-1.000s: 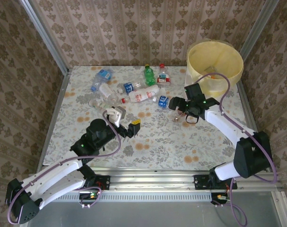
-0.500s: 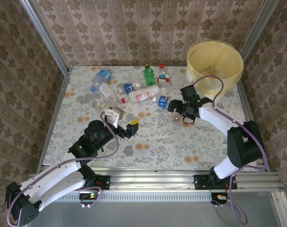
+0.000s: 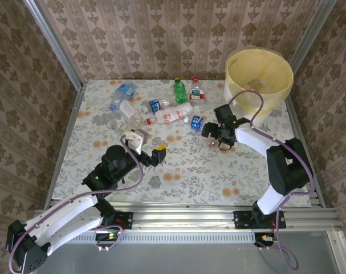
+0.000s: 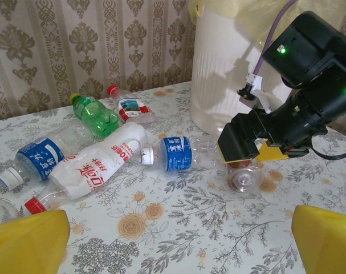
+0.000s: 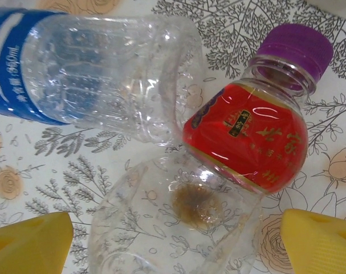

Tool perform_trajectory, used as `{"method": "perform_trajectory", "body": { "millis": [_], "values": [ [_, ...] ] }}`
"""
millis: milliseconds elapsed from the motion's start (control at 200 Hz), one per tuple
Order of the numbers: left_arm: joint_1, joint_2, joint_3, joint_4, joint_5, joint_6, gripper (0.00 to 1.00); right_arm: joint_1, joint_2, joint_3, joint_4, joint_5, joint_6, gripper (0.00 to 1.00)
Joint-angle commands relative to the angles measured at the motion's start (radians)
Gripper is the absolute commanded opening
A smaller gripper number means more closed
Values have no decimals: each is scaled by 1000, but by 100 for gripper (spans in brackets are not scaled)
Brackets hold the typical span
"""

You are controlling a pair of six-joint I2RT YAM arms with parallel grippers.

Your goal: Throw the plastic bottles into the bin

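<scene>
Top external view first: nearest the arm bases, the left gripper [image 3: 150, 146] hangs over the floral tablecloth [image 3: 190, 171], well apart from the bin [image 3: 232, 85] and off to its near left. Its jaws stand wide and hold nothing; in the left wrist view its yellow fingertips [image 4: 25, 240] sit at the two lower corners with bare cloth between them. Farther on, near the bin's front left side, the right gripper [image 3: 219, 137] is low over the cloth with its jaws spread wide. The right wrist view shows its yellow pads [image 5: 30, 240] on either side of a clear bottle [image 5: 178, 228] that lies end-on to the camera, each pad a little apart from it and not clamping. A red-labelled bottle [image 5: 247, 134] with a purple cap touches that clear one, and a blue-labelled bottle [image 5: 76, 74] lies on its side against both. Farther left of the bin, more bottles lie scattered on the cloth: a long white bottle [image 3: 170, 115] with red print, a green bottle [image 3: 180, 91] just beside a red-capped bottle [image 3: 196, 90], and, farthest left of the bin, a blue bottle [image 3: 122, 91]. The bin stands upright at the table's far right corner, its yellow liner folded over the rim, touching none of the bottles.
</scene>
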Motion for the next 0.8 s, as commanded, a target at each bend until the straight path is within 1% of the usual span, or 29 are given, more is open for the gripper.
{"method": "perform_trajectory", "body": {
  "millis": [0, 205, 445, 665, 795],
  "values": [
    [12, -18, -12, -13, -10, -19, 100, -1, 41, 7, -7, 42, 8, 94],
    [15, -22, -14, -25, -11, -21, 100, 0, 68, 14, -6, 50, -1, 90],
    [21, -31, -17, -25, -11, -21, 100, -1, 33, -48, 16, 55, -3, 84],
    [27, -32, -17, -25, -3, -21, 100, -1, 16, -71, 19, 55, -14, 71],
    [26, -38, -17, -33, -2, -22, 100, 0, -3, -88, 20, 51, -15, 66]
  ]
}}
